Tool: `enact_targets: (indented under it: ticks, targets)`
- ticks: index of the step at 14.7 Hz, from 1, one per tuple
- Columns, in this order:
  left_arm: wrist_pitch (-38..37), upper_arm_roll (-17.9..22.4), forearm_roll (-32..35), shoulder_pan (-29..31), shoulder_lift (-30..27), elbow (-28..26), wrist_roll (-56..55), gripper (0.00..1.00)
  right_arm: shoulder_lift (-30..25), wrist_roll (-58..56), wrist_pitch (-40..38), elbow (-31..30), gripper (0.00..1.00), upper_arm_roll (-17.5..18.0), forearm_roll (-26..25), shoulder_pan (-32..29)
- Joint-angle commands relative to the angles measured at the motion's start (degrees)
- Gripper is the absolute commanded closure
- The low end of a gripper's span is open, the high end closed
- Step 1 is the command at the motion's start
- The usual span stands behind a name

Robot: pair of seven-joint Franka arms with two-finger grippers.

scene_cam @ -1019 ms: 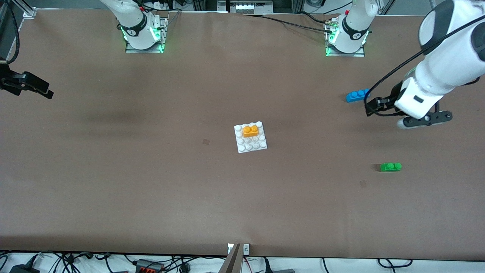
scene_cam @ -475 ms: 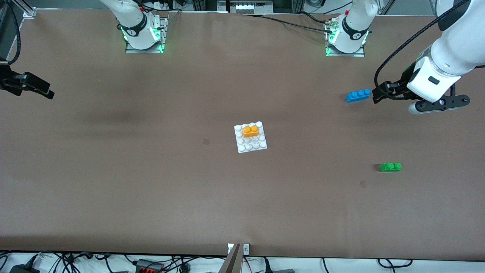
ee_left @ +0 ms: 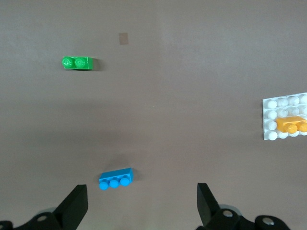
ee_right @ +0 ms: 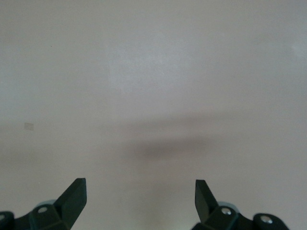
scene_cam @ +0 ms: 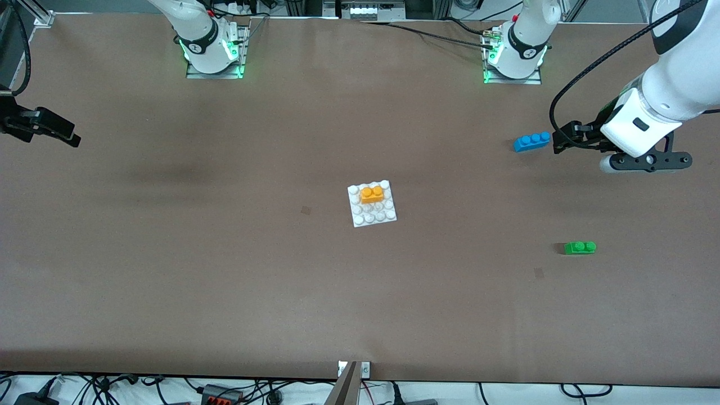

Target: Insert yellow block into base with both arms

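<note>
Both grippers spread wide and empty; yellow block seated on the base.

We find the left gripper (ee_left: 139, 203) up over the worktop's left-arm end, just beside the blue brick (scene_cam: 531, 141), and the right gripper (ee_right: 140, 199) over the right-arm edge. The yellow block (scene_cam: 372, 194) sits on the base (scene_cam: 372, 203) at mid-worktop. A green brick (scene_cam: 580, 247) lies nearer the front edge.

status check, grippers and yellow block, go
Left gripper open, empty, up near blue brick. Right gripper open, waiting at table's edge. Yellow block seated on base. Nothing obstructing.
</note>
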Motion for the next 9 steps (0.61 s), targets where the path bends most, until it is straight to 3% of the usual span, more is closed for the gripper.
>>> enact_targets:
  ticks: [1, 9]
  targets:
    - [-1.7, -0.2, -1.4, 0.6, 0.9, 2.0, 1.9, 0.00, -0.3, 0.8, 0.1, 0.0, 0.00, -0.1, 0.8, 0.4]
    - [-1.7, -0.3, -1.5, 1.2, 0.9, 2.0, 1.9, 0.00, -0.3, 0.8, 0.0, 0.0, 0.00, -0.1, 0.8, 0.4]
